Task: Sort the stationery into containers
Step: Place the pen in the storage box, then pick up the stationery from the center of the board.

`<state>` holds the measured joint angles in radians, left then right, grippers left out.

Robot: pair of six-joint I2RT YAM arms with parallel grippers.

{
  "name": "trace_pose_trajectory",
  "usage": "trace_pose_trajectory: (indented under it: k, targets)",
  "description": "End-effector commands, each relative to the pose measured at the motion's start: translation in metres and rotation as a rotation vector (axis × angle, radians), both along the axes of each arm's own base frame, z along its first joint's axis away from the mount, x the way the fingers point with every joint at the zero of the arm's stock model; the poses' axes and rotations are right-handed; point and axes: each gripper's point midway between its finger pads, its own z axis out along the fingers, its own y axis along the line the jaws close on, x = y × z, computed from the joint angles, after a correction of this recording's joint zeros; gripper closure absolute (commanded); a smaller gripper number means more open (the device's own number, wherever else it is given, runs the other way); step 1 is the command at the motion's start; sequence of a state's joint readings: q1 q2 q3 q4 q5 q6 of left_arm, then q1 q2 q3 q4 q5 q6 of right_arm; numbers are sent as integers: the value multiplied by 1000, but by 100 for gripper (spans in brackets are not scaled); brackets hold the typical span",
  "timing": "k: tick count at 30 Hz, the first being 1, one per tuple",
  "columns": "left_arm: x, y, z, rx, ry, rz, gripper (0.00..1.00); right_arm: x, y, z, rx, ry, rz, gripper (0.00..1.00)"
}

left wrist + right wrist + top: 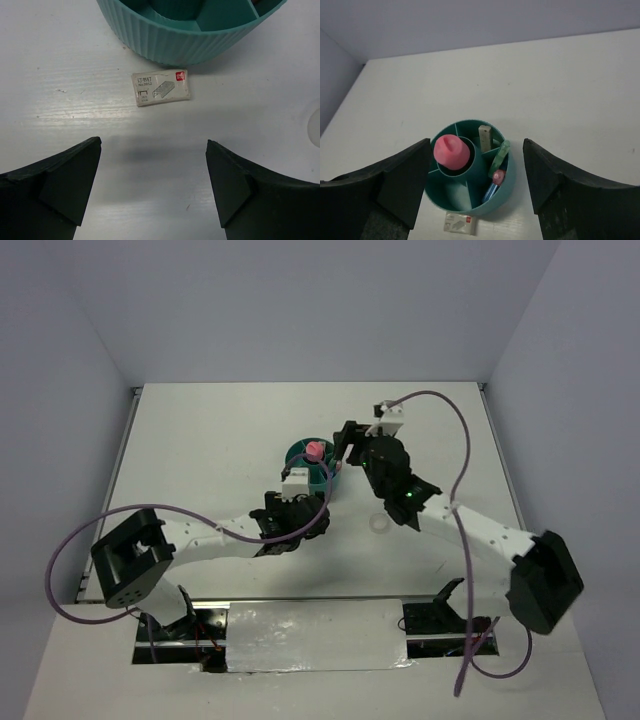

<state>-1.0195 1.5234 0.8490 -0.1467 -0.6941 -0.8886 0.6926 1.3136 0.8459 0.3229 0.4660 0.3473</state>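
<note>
Staple box (162, 87): lies flat on the table (60, 60), just beside the organiser's ribbed outer wall and outside every compartment.
Organiser (452, 197): round and teal. Its central cup holds the pink tube (452, 150). The ring compartments hold a beige eraser (485, 135), a green capsule piece (501, 151) and a pink-and-blue piece (494, 184).
Tape ring (379, 525): on the table, apart from the organiser, near the right arm.
Left hand (152, 190): fingers spread wide and empty, low over the table, with the staple box ahead on the line between them.
Right hand (476, 150): fingers spread with nothing between them, above the organiser and looking down into it.
Step in hand: likely the pick of the staple box by the left hand, which looks lined up on it but has not reached it.
Next move: move forward and down to straddle the box, then close on its edges. The box is thin and sits close to the wall, so there is little room and it may slide.
</note>
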Motion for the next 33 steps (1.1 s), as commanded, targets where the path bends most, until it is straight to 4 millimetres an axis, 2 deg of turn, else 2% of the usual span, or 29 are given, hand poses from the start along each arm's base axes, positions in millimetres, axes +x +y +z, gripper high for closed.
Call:
trace_pose_trajectory:
  k: [1, 2, 3, 4, 5, 6, 7, 11, 13, 14, 20, 26, 33]
  targets:
    - [20, -17, 13, -52, -58, 52, 2, -28, -24, 30, 31, -20, 2, 19]
    - [23, -16, 11, -45, -70, 73, 2, -39, -29, 14, 0, 33, 17, 17]
    - [24, -16, 4, -35, -66, 85, 2, -51, -34, 24, 21, 15, 37, 14]
    - [26, -16, 2, -38, -70, 97, 2, -60, -34, 24, 31, 18, 68, 10]
    - [29, -17, 2, -39, -85, 116, 2, -70, -39, 6, 14, 56, 80, 9]
    - [31, -18, -5, -25, -81, 128, 2, -81, -46, 16, 45, 29, 90, 7]
    - [33, -18, -6, -29, -84, 141, 3, -90, -47, 5, 44, 47, 113, 6]
    - [43, -18, -15, 5, -107, 195, 2, -121, -56, 18, 105, -1, 184, 3]
    - [48, -19, -18, 20, -118, 223, 2, -129, -56, 18, 112, -2, 213, 2]
    - [49, -19, -20, 29, -120, 227, 3, -135, -56, 24, 129, -18, 235, 0]
    - [54, -16, -35, 74, -117, 276, 6, -152, -51, 38, 168, -45, 315, 0]
    - [57, -17, -59, 73, -67, 268, 10, -161, -51, 43, 174, -62, 351, 0]
    - [50, -17, -70, 60, -50, 229, 26, -166, -52, 55, 190, -91, 363, 0]
